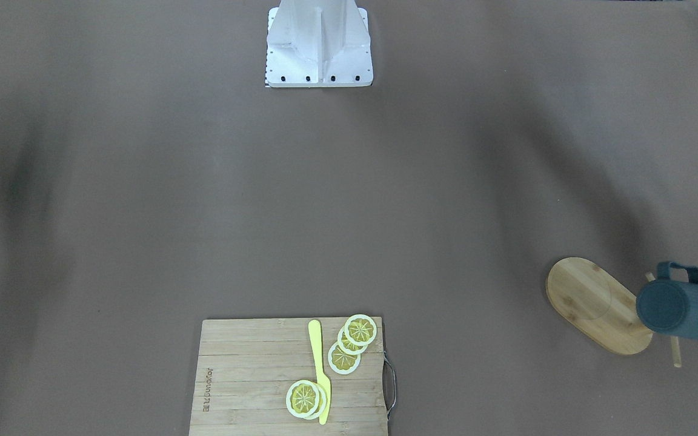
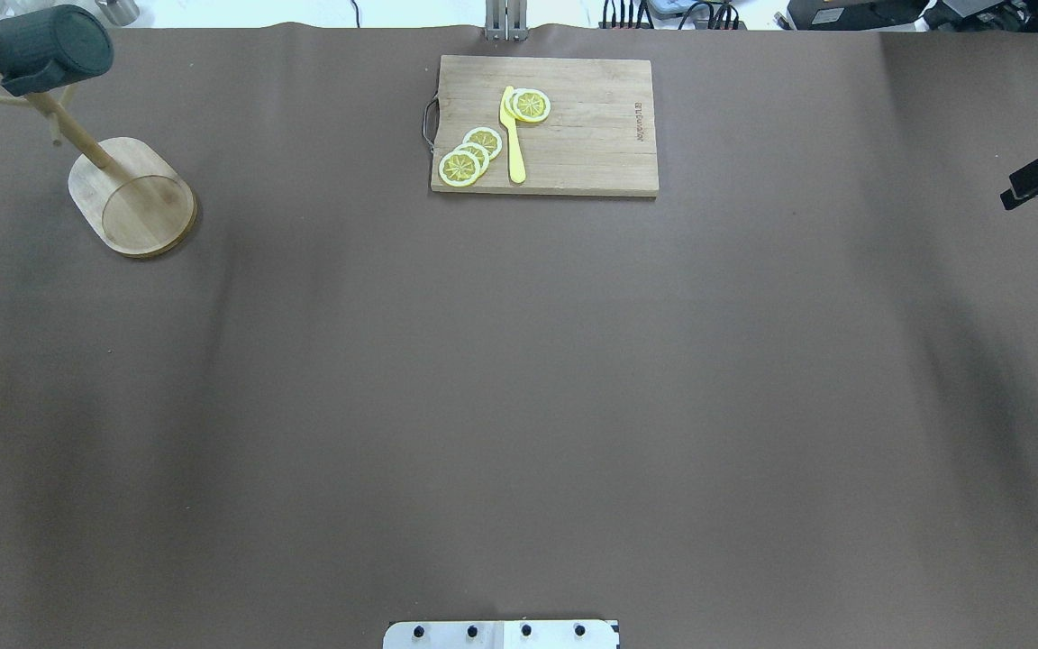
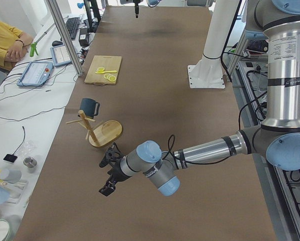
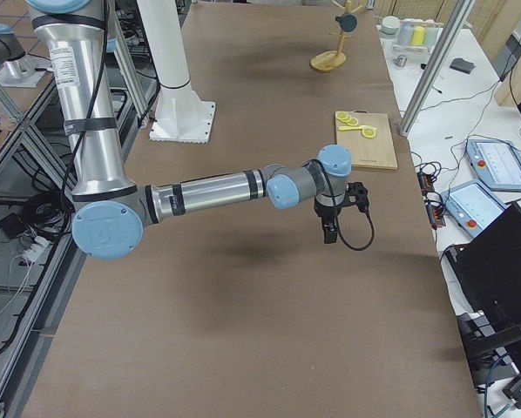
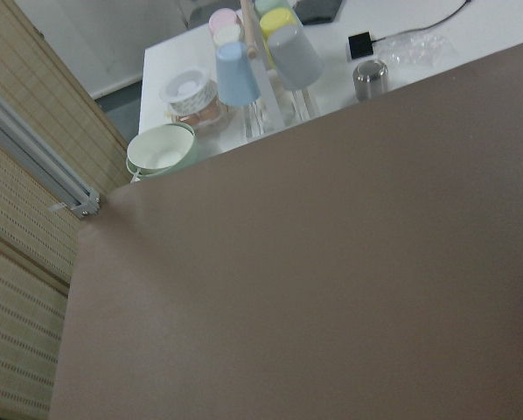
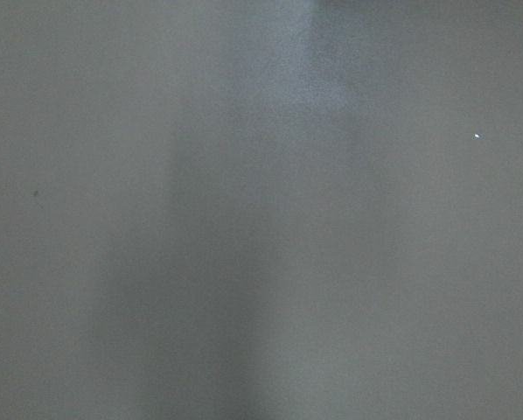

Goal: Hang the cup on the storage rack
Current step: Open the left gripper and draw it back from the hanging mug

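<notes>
Cup first: where is it, and how far from the grippers?
– The cup (image 1: pixel 685 309) hangs on its side with its mouth over a peg near the top of the rack (image 1: pixel 591 303), at the table's far corner on the robot's left. It is well apart from both grippers. The left gripper (image 3: pixel 106 190) is the nearer one. It hangs above bare table beside the rack's base and touches nothing.

And the right one?
– The right gripper (image 4: pixel 328 231) points down over the other end of the table, beyond the cutting board (image 1: pixel 252 369) as seen from the cup.

Are they spread or pressed together?
– Both are spread wide. The left gripper shows only in a side view. The overhead view shows just a dark piece of the right gripper at its edge. Neither holds anything that I can see.

Count the things for me.
– One cup, one rack, one cutting board and one yellow knife (image 1: pixel 319 363). There are five lemon slices (image 1: pixel 361 330) on the board, three overlapping in a row and two stacked by the knife.

What of the surface and the room?
– The table (image 1: pixel 349 212) has a brown, faintly creased cover, and the robot's white pedestal (image 1: pixel 319 48) stands on it. A white side bench (image 5: pixel 471 35) beyond the rack end carries pastel cups, a pale green bowl and a small metal tin. A person in yellow (image 3: pixel 4 42) sits at a desk along the far side.
</notes>
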Controlling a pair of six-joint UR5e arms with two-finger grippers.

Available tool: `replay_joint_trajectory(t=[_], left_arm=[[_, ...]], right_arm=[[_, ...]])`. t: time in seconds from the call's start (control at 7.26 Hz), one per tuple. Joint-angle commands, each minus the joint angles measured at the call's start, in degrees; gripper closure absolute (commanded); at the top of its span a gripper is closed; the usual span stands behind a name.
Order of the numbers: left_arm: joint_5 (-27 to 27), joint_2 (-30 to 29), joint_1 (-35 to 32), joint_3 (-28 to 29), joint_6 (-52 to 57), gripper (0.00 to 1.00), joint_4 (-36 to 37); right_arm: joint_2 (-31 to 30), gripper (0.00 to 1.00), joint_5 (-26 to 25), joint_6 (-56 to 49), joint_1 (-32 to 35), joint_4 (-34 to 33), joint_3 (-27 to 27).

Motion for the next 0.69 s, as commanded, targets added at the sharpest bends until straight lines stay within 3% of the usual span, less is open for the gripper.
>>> replay_joint_trajectory(t=[0.0,0.28,0.55], left_arm=[[-8.91,-0.60,-0.05,-8.70,0.24,0.02,19.42],[-20.16,-0.51,-0.05,-19.33,-0.20,0.02,40.25],[-23.45,0.28,-0.06,-25.42,-0.64,0.02,51.99]], right_arm=[[-1.24,0.00,-0.05,-0.23,2.43,-0.16,-0.07],[-3.43,0.00,0.12,-0.32,3.84,-0.07,-0.07],[-4.32,0.00,0.12,-0.84,4.98,-0.59,-0.16]])
